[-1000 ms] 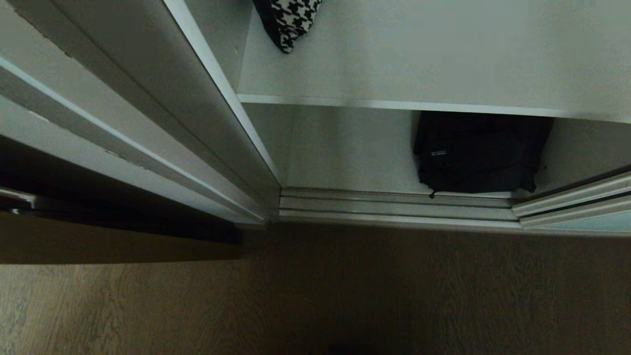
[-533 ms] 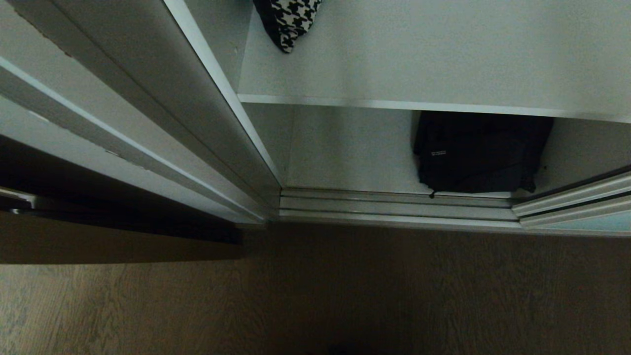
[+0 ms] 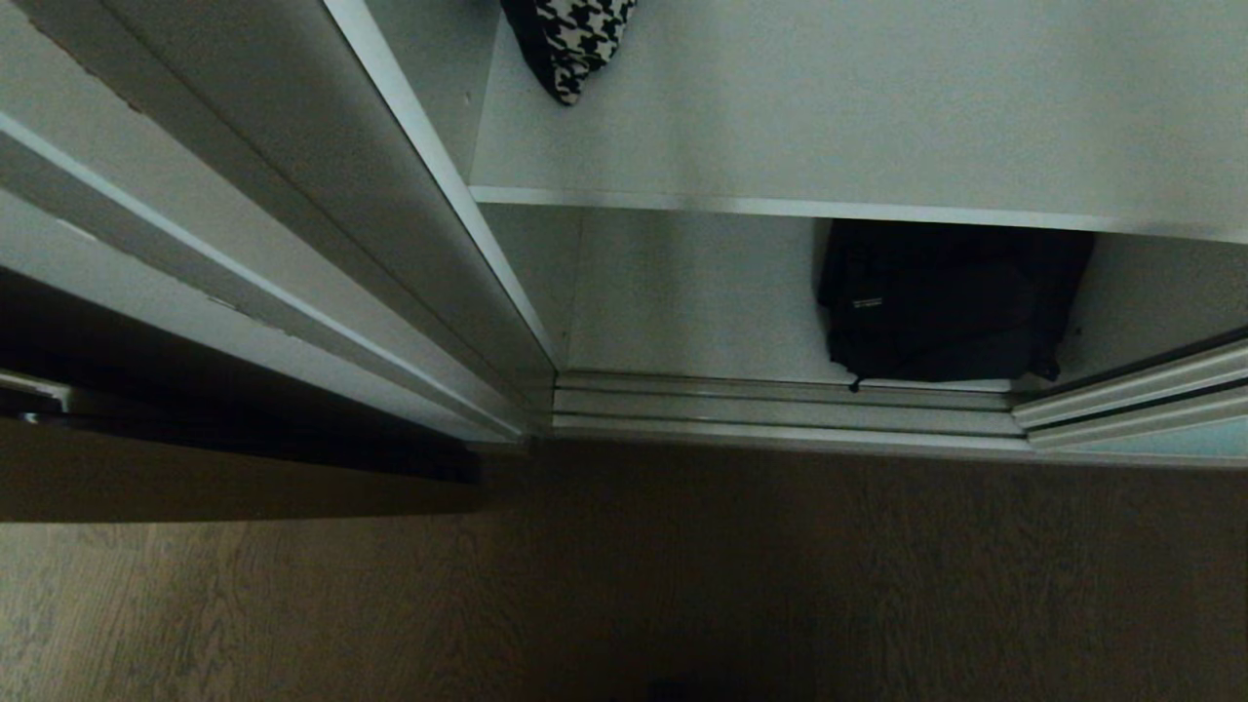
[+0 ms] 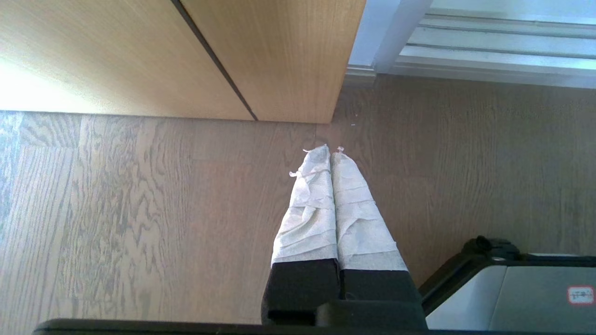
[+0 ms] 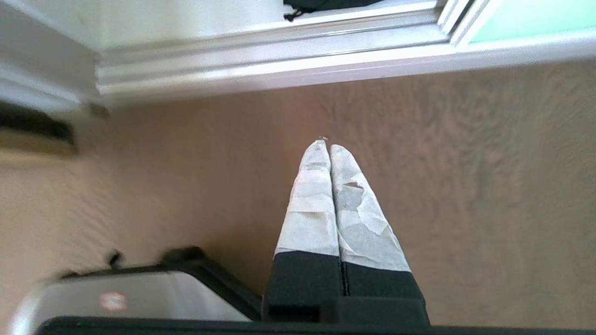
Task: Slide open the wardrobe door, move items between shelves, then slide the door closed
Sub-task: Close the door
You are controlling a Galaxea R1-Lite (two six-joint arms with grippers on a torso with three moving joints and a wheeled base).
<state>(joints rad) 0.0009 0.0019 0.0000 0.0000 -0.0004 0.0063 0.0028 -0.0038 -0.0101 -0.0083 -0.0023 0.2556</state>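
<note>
- The right gripper (image 5: 329,148) is hanging over the wood floor (image 5: 465,186), its taped fingers (image 5: 312,204) pressing flat together with nothing between them.
- The left gripper (image 4: 329,151) is doing the same on its side, white-wrapped fingers (image 4: 356,209) closing on each other, holding nothing, pointing toward the corner of a light wood door (image 4: 279,56).
- Neither gripper is showing in the head view; only the wrist views are catching them.
- Out ahead, the wardrobe is standing open: the floor track (image 3: 780,405) is lying bare across the opening.
- The sliding door (image 3: 1150,441) is peeking in at the right end of the track, just a sliver of silver frame in the head view.
- The right wrist view is giving what the head view barely does: the door's pale blue-green glass (image 5: 526,18), frosted and bright.
- The bag (image 3: 941,302) is sitting on the bottom level (image 3: 682,302), right of middle, black and soft, a small label on its front, its lower edge reaching the track.
- The right wrist view is catching only the bag's bottom edge (image 5: 326,4) and a dangling strap end.
- The shelf (image 3: 877,117) above is running across as a flat white board with a thin front edge.
- The houndstooth cloth (image 3: 575,39) is lying at the shelf's far left, black-and-white, cut off by the frame's top.
- The left wrist view alone is showing the wood door's dark seam; part of the robot's base (image 4: 512,288) is sitting beside the fingers.
</note>
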